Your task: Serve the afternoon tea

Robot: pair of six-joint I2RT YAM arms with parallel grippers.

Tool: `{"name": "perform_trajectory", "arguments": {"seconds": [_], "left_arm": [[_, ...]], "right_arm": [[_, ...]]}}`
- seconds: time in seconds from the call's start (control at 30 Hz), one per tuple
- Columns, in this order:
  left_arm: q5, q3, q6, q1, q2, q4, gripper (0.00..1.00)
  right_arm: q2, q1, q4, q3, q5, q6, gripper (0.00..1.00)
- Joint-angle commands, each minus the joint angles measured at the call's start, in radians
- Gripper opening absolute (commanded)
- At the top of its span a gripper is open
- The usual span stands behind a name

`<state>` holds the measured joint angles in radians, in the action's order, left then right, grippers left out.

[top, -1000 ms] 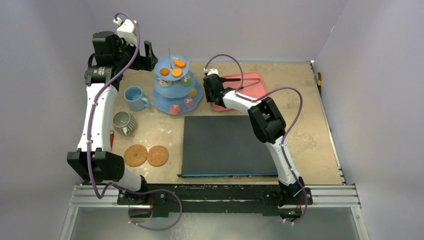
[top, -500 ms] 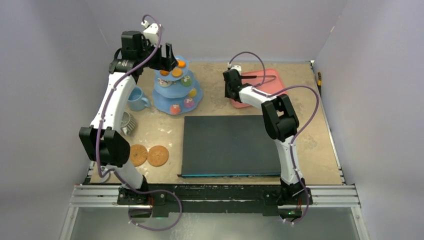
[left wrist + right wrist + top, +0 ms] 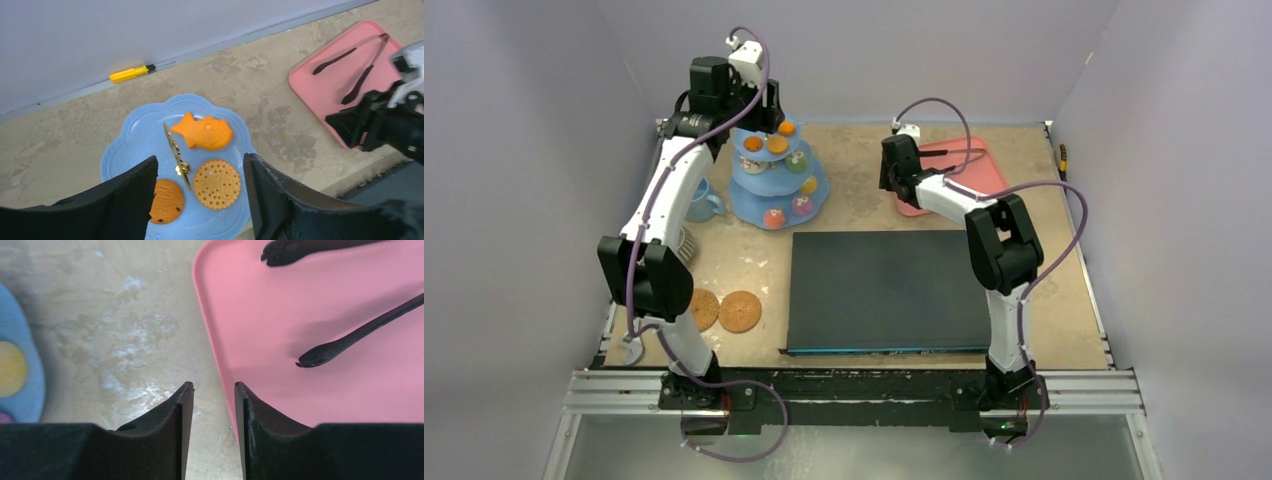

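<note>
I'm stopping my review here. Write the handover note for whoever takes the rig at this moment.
Left gripper: open, empty, above the top tier of the stand.
Right gripper: slightly open, empty, at the rim of the pink tray; black tongs lie in it.
Mug stands beside the stand.
Done: cakes sit on all three tiers.
Left: closing the left gripper over the stand's top tier.

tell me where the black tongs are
In the left wrist view the black tongs lie on the pink tray at upper right, right of the blue stand.
</note>
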<state>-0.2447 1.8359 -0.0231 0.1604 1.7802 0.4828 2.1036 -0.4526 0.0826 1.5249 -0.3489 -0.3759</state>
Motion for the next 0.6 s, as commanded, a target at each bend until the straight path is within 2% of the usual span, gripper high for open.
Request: {"name": "perform_trajectory", "arguments": {"seconds": [0.0,0.2,0.4,0.47,0.5,0.53,0.57], "left_arm": [[0.040,0.029,0.018,0.000,0.022,-0.076,0.58],[0.064,0.048,0.018,0.009,0.044,-0.102,0.36],[0.085,0.050,0.052,0.013,0.060,-0.125,0.25],[0.084,0.052,0.058,0.019,0.064,-0.137,0.15],[0.084,0.053,0.062,0.024,0.067,-0.145,0.05],[0.087,0.055,0.064,0.029,0.068,-0.151,0.00],[0.093,0.059,0.066,0.035,0.072,-0.153,0.00]], "right_arm": [[-0.128,-0.008,-0.121,-0.037,0.010,0.012,0.41],[-0.190,-0.017,-0.150,-0.056,0.037,0.018,0.43],[-0.236,-0.021,-0.170,-0.069,0.055,0.018,0.43],[-0.250,-0.024,-0.184,-0.078,0.059,0.021,0.43],[-0.255,-0.024,-0.187,-0.082,0.059,0.021,0.43],[-0.258,-0.024,-0.189,-0.085,0.061,0.022,0.43],[-0.259,-0.024,-0.191,-0.087,0.062,0.024,0.43]]}}
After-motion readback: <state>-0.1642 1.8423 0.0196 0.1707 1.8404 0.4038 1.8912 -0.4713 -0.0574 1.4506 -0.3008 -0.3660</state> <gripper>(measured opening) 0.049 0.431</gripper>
